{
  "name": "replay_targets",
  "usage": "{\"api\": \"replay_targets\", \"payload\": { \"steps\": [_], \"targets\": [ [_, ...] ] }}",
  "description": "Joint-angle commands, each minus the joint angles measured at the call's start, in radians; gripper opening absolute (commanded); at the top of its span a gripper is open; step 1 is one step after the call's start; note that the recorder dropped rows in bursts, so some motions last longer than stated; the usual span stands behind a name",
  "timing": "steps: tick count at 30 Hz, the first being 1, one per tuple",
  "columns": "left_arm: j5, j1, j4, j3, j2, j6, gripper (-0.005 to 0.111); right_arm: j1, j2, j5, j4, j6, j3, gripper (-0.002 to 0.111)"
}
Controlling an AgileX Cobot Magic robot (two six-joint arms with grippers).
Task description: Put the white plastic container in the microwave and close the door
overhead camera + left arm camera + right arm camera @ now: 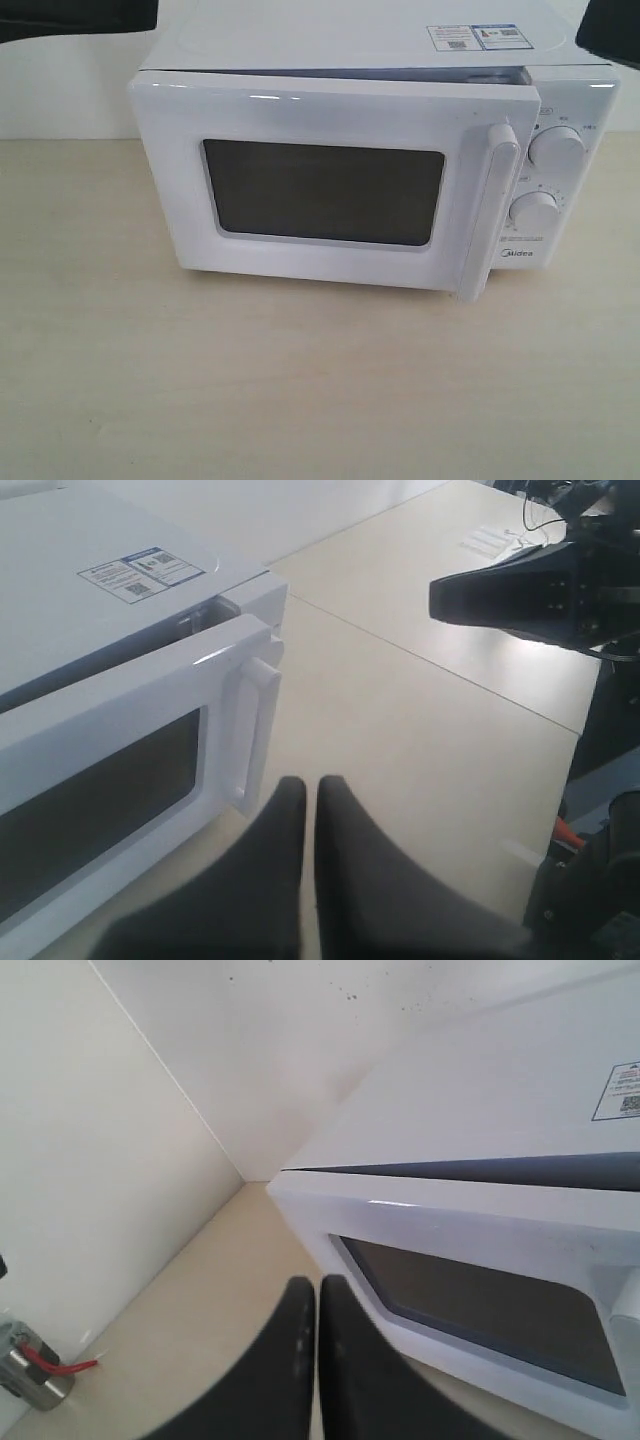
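Note:
The white microwave [350, 40] stands at the back of the table, two round dials [556, 148] on its right. Its door [330, 190] with the dark window stands slightly ajar, a thin gap showing along its top edge; the long white handle [492, 205] is on the right. The white plastic container is out of view; the dark window shows nothing inside. In the left wrist view my left gripper [311, 785] is shut and empty, in the air in front of the handle [258, 720]. My right gripper [317, 1285] is shut and empty, in the air on the microwave's dial side.
Dark arm parts show at the exterior view's top left [70, 15] and top right [610, 30]. The right arm [530, 590] also hangs in the left wrist view. A small metal part with a red wire [30, 1375] lies by the wall. The beige table [300, 380] spreads before the microwave.

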Motion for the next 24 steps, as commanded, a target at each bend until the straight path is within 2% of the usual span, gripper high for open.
{"api": "replay_targets", "payload": {
  "steps": [1, 9, 17, 19, 22, 24],
  "targets": [
    [0.005, -0.003, -0.003, 0.004, -0.010, -0.012, 0.004, 0.001, 0.002, 0.017, -0.019, -0.006, 0.001, 0.001],
    [0.005, -0.003, -0.003, 0.004, -0.010, -0.012, 0.004, 0.001, 0.002, 0.089, -0.016, 0.041, 0.001, 0.001],
    [0.005, -0.003, -0.003, 0.004, -0.010, -0.012, 0.004, 0.001, -0.003, 0.041, -0.045, 0.136, 0.001, 0.001],
    [0.005, -0.003, -0.003, 0.004, -0.010, -0.012, 0.004, 0.001, -0.011, -0.042, -0.137, 0.271, 0.001, 0.001],
    [0.005, -0.003, -0.003, 0.004, -0.010, -0.012, 0.004, 0.001, -0.041, -0.180, -0.389, 0.641, 0.001, 0.001],
    [0.005, -0.003, -0.003, 0.004, -0.010, -0.012, 0.004, 0.001, -0.062, -0.240, -0.541, 0.820, 0.001, 0.001]
  ]
}}
